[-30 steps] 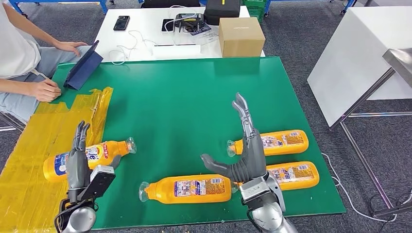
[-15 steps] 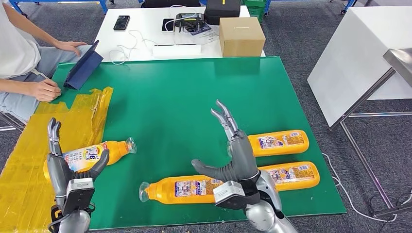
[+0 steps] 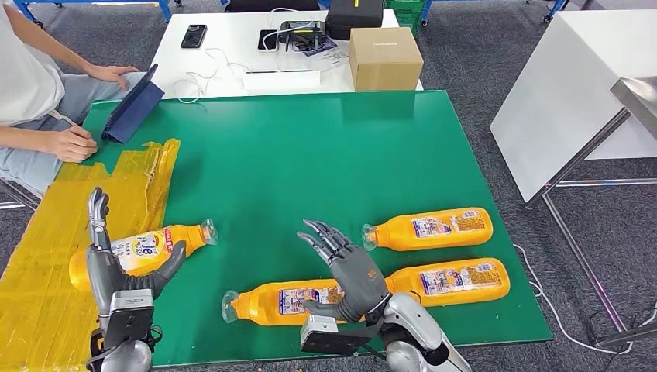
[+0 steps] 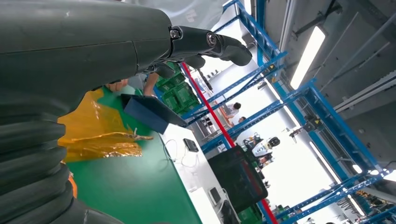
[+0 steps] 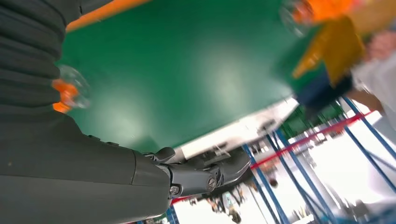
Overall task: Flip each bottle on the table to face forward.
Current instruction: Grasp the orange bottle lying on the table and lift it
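Near table's front edge (image 3: 480, 338), right robot hand (image 3: 350, 271) over bottle (image 3: 298, 301)

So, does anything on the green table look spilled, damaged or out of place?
No spill or damage. All four bottles lie on their sides. One oddity: crumpled yellow film covers the table's left end, with the left bottle lying partly on it.
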Tool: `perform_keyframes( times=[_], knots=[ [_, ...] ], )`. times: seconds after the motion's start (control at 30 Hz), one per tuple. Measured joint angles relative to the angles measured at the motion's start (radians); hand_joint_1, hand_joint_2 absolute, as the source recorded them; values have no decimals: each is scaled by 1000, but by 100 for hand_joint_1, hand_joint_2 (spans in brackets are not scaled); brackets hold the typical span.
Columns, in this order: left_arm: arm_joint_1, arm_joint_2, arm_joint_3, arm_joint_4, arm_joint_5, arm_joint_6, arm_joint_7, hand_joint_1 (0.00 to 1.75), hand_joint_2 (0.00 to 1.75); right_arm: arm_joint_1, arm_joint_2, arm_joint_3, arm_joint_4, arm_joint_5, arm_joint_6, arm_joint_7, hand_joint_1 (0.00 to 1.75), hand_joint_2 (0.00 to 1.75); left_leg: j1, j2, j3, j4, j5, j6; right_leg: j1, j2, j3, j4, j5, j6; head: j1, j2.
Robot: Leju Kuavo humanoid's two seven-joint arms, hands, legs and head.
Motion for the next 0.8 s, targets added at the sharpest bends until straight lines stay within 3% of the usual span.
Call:
perform_keyframes(
  times=[0.33, 0.8],
  knots=[
    [-12, -8, -23, 2, 27, 2, -6, 0, 175, 6, -55, 41, 62, 44, 20, 42, 0, 175, 0, 0, 0, 0, 0, 0, 0, 0, 0, 0, 0, 0, 0, 0],
    [-18, -20, -25, 4, 62, 11, -34, 0, 175, 1, -74, 67, 112, 119, 25, 89, 0, 175, 0, 0, 0, 0, 0, 0, 0, 0, 0, 0, 0, 0, 0, 0]
  ],
)
